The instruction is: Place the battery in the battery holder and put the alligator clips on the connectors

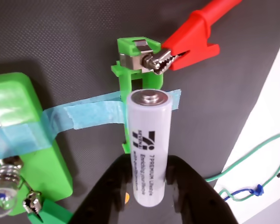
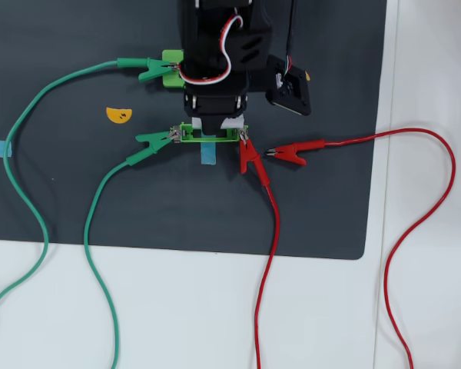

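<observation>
Dark mat (image 1: 60,42); jaws clamp battery (image 1: 149,144), seemingly above battery holder (image 1: 130,65).

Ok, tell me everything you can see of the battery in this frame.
The battery is a smooth white cylinder with a silvery button cap at its far end and dark print along its side. In the wrist view it is clamped between the black fingers of the gripper, lengthwise over the battery holder, not yet seated. The overhead view shows only its white ends, either side of the gripper.

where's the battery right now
In the wrist view the battery is gripped in the claw at bottom centre, poised over the battery holder, whose far tab carries a red alligator clip.
</observation>
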Robot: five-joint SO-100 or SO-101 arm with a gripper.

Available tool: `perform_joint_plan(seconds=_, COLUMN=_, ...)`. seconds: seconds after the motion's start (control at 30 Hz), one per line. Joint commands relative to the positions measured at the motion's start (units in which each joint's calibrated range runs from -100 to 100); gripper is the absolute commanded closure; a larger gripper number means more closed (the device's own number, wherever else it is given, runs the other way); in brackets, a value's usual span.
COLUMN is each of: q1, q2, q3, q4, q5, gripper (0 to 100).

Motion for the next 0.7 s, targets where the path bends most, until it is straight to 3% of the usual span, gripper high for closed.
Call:
perform_joint_plan(seconds=0.0, q1=-0.48, q2=0.65, q3=-0.42, q4=-1.39, q5=0.07, gripper=99)
perform_joint_plan(seconds=0.67, q1=-2.10, q2=3.29, q3=-0.51, q4=-1.48, q5=1.11, gripper=99)
